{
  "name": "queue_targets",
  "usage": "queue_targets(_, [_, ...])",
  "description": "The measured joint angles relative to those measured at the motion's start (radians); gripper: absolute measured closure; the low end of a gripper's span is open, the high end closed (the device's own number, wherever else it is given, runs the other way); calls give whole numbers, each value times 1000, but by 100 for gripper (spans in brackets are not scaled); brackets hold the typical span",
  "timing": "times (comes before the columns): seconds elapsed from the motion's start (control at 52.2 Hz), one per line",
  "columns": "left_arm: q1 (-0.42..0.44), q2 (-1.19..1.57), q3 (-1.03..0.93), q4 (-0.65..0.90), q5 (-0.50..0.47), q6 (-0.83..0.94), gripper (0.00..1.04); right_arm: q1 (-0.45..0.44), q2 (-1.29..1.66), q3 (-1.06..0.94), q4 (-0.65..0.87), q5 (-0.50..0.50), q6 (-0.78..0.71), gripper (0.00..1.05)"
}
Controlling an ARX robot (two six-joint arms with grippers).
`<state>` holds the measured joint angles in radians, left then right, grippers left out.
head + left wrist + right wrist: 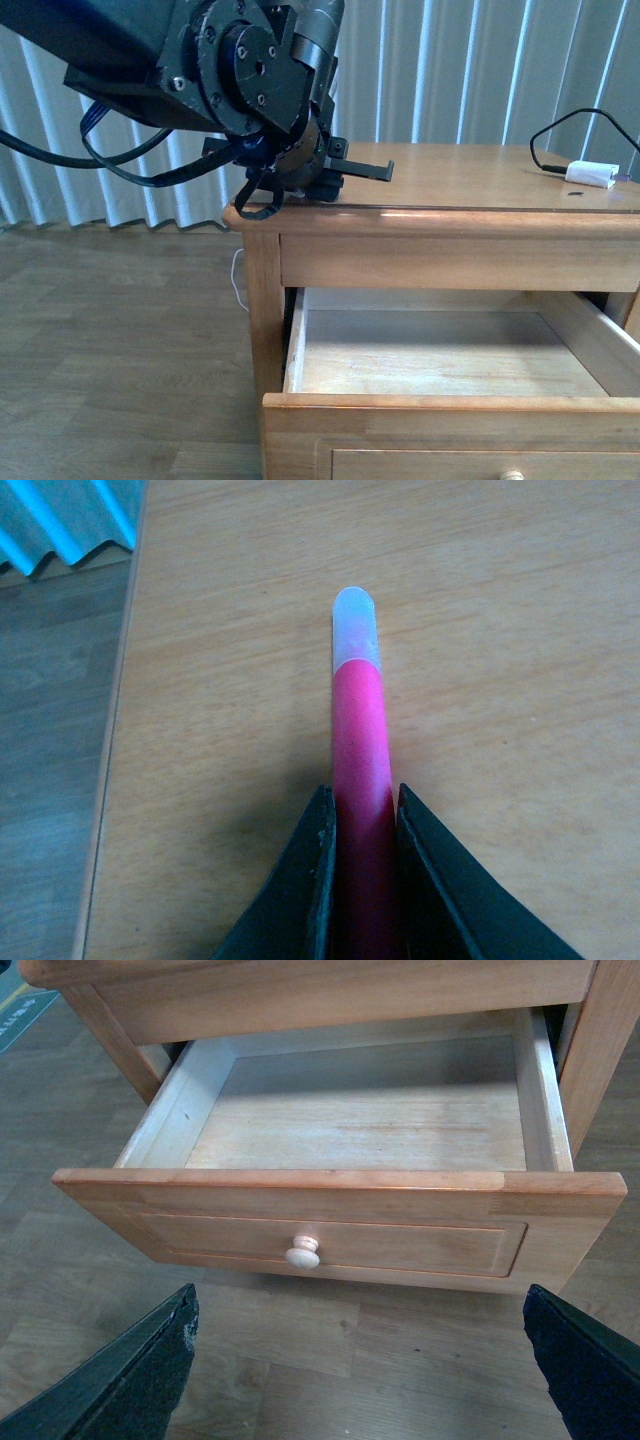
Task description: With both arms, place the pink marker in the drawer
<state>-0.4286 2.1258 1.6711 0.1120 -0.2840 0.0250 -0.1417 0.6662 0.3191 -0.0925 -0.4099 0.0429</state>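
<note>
The pink marker (358,750) with its white cap (355,630) points away from my left gripper (360,802), which is shut on its pink barrel. It lies low over the nightstand top (500,680), near that top's left edge. In the front view the left gripper (345,172) hovers at the top's left front corner, and the marker is hidden there. The drawer (340,1180) is pulled open with a bare wooden floor inside; its knob (302,1252) faces my right gripper (360,1300), which is open over the floor in front of it, holding nothing.
A white adapter (590,175) with a black cable (560,125) sits at the far right of the nightstand top. The open drawer (450,403) juts out towards me. Wood-look floor (120,340) lies to the left, and blinds hang behind.
</note>
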Motion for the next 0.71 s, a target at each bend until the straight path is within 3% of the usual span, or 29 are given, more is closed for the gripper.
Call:
queue_targets(0.211, [0, -129, -202, 153, 177, 47, 90, 0, 0, 0, 0, 0, 0, 9])
queue_targets(0.422, [-38, -369, -391, 175, 384, 132, 90, 0, 0, 0, 0, 0, 0, 9])
queue_targets(0.575, [-74, -442, -463, 158, 446, 192, 90, 0, 0, 0, 0, 0, 0, 9])
queue_targets(0.709, [-103, -419, -515, 159, 420, 235, 90, 0, 0, 0, 0, 0, 0, 9])
